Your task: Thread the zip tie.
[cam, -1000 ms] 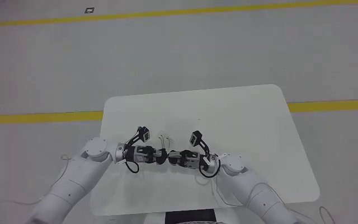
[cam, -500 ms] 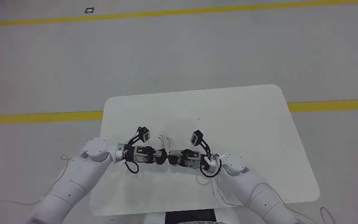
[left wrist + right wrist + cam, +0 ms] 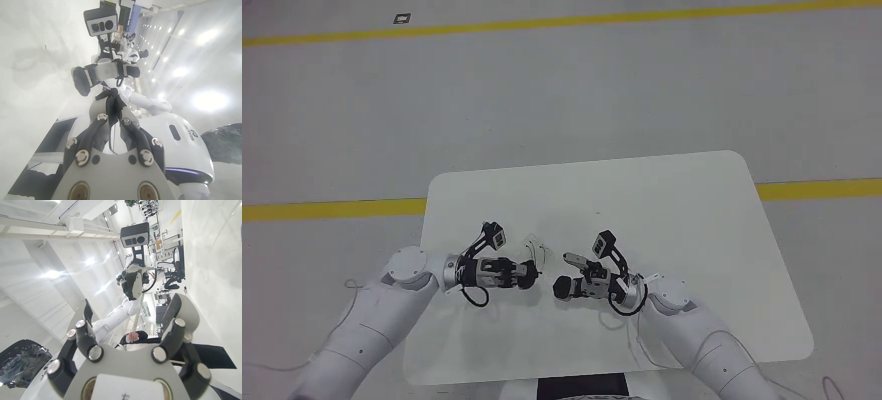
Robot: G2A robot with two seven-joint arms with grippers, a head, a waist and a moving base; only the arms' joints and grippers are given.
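My left gripper (image 3: pixel 530 273) hovers over the near middle of the white table (image 3: pixel 682 200), its fingers (image 3: pixel 111 95) pressed together. A thin dark strand, the zip tie (image 3: pixel 110 139), runs down from between them. My right gripper (image 3: pixel 564 275) faces it a short gap away. In the right wrist view its fingers (image 3: pixel 173 308) stand wide apart around empty space, and the left gripper (image 3: pixel 132 286) shows farther off. The zip tie's head is hidden from me.
A few thin dark strands (image 3: pixel 533 244) lie on the table just beyond the two grippers. The table's far half and right side are bare. Its near edge (image 3: pixel 502 378) runs close below the arms.
The two grippers were touching tip to tip. The right gripper has since opened and drawn back to the right, leaving a gap. The left gripper has shifted slightly left and stays shut.
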